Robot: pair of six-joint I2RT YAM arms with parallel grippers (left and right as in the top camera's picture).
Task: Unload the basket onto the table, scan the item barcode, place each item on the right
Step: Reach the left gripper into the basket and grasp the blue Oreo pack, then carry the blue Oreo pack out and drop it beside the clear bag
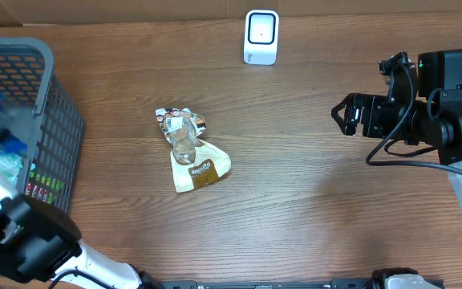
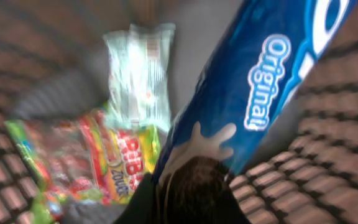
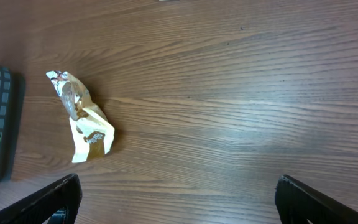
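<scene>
Left gripper [image 2: 191,186] around blue pack [image 2: 260,81]

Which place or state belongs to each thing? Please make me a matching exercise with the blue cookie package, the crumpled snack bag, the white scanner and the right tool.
Things:
1. blue cookie package
2. crumpled snack bag
3. white scanner
4. right tool

Places or states:
A. at the far edge of the table
B. open, holding nothing
C. inside the basket
D. lying near the middle of the table

Pairs: 1-C, 2-D, 3-A, 4-B
</scene>
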